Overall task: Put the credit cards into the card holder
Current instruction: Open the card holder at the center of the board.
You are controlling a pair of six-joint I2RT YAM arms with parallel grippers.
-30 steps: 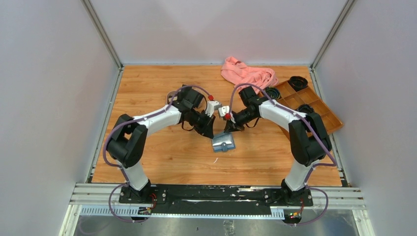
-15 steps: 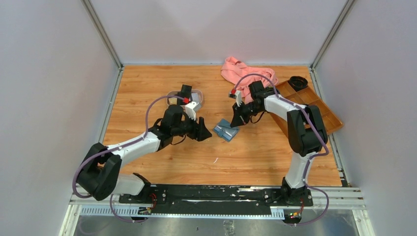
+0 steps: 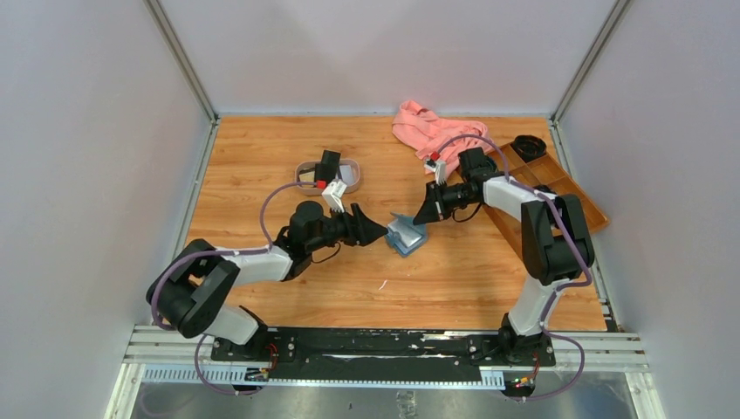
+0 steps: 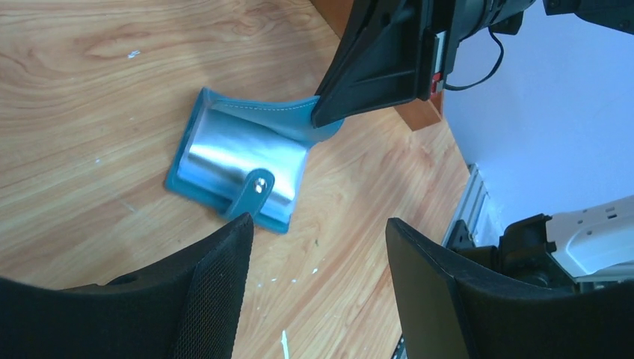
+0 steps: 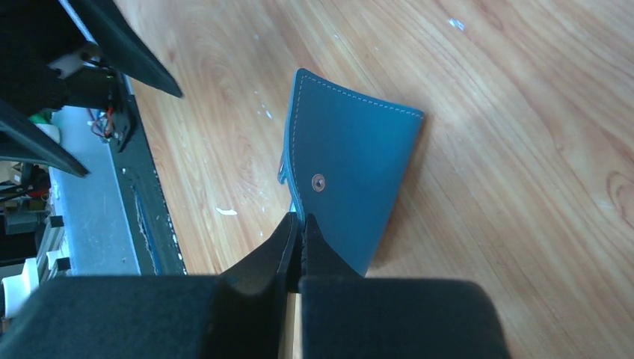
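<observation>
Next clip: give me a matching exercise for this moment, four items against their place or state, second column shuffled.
Items:
1. left gripper
2. right gripper
3. pink cloth
4. wooden box

Place or state:
A. shut on the raised flap of the card holder
B. crumpled at the back
C. open, empty, just short of the card holder
D. at the right side, lying at an angle

Pairs: 1-C, 2-A, 3-B, 4-D
</observation>
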